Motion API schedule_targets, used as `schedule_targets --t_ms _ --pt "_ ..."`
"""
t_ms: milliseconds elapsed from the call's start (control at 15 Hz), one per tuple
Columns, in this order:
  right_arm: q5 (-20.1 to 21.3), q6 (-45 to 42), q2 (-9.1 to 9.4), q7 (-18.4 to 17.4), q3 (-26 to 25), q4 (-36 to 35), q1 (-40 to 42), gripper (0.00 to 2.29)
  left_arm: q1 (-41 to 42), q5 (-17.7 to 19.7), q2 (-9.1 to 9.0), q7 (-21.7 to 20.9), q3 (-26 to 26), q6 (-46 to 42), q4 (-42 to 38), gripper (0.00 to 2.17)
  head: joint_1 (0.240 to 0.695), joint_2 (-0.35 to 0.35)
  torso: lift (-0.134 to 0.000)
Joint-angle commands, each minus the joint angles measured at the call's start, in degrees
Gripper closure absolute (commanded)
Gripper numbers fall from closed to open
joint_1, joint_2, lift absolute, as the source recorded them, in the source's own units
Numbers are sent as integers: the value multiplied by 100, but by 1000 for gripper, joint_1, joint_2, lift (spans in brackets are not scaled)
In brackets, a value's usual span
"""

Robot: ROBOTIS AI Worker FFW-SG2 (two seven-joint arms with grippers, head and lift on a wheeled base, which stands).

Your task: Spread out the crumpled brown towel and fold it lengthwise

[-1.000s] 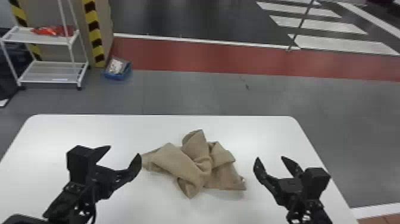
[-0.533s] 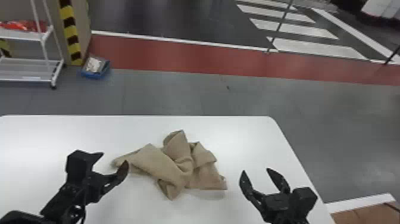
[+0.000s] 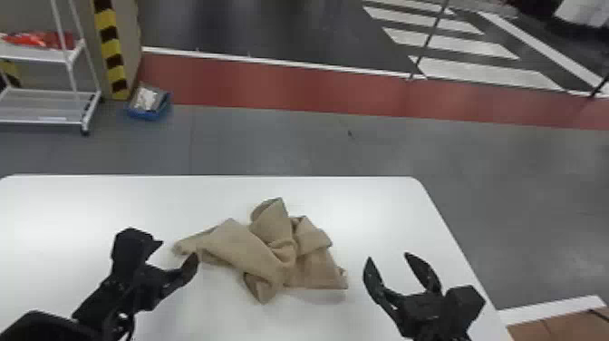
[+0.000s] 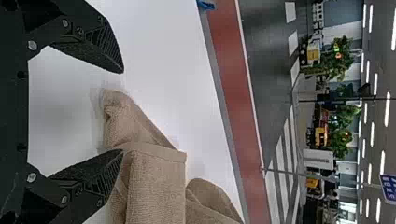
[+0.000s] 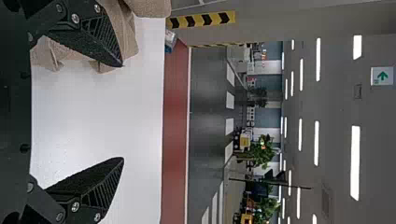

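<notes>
Well, the towel's [image 3: 240, 247] near the left claw [image 3: 178, 249].

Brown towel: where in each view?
Head view: brown towel on the table, between left end effector and right end effector.
Left wrist view: brown towel, partly behind one left end effector finger.
Right wrist view: brown towel, partly behind one right end effector finger.
Shared landmark: red floor strip.

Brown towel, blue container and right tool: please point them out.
Brown towel [image 3: 249, 254]: head view, broad left fold.
Blue container [image 3: 144, 114]: head view, near wall.
Right tool [image 3: 388, 256]: head view, midway between fingertips.
</notes>
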Motion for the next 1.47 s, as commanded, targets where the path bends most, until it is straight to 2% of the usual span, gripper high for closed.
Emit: schedule_targets --t_ms 0,333,400,600,667,867,933,1067,1133,1267,1400 --pt "7 -106 9 3 74 -4 -3 188 -211 -211 -211 -6 -19 -104 398 333 695 -264 0" --pt "-19 -300 26 12 65 -4 32 188 -616 -246 -405 -6 -239 -280 1057 336 695 -274 0" --pt "-46 -352 26 21 56 -4 50 188 -642 -255 -405 -15 -239 -280 1066 414 695 -280 0" --pt "-46 -440 26 38 56 5 50 188 -712 -299 -396 -77 -230 -69 1066 846 695 -281 0" --pt "-46 -458 35 38 65 5 50 188 -712 -325 -387 -85 -230 -34 1066 883 695 -281 0" --pt "-46 -475 44 47 109 5 41 188 -730 -334 -387 -77 -195 177 1074 849 695 -275 0" --pt "-46 -475 70 56 109 -4 50 188 -739 -343 -396 -33 -195 177 1118 711 695 -272 0" --pt "-81 -511 70 65 126 -4 59 188 -747 -440 -396 -77 -221 177 1171 741 695 -261 0" --pt "-160 -546 70 91 118 -4 85 188 -747 -431 -387 -59 -212 107 1171 1261 695 -260 0" --pt "-160 -581 70 118 100 -39 112 188 -659 -396 -352 -68 -124 72 1031 1750 695 -259 0" --pt "-169 -581 70 118 100 -91 138 188 -361 -378 -317 -121 95 89 556 1794 695 -256 0"
